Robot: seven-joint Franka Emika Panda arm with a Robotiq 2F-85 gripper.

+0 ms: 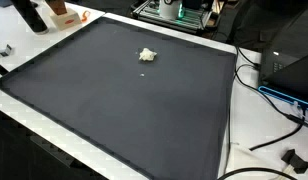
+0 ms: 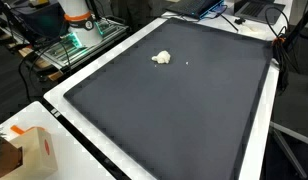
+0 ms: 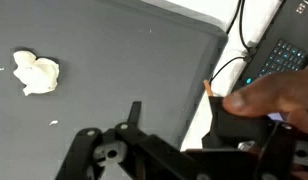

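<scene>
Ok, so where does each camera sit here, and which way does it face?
Exterior view: high off a corner of the dark mat, looking down across it at the white crumpled lump; no arm shows.
Exterior view: high off a mat corner, looking down its length, lump at the far end; no arm shows.
Wrist view: over the mat, tilted down; gripper along the bottom, jaws apart, lump upper left, laptop past the edge.
Shared: all three show mat and lump.
</scene>
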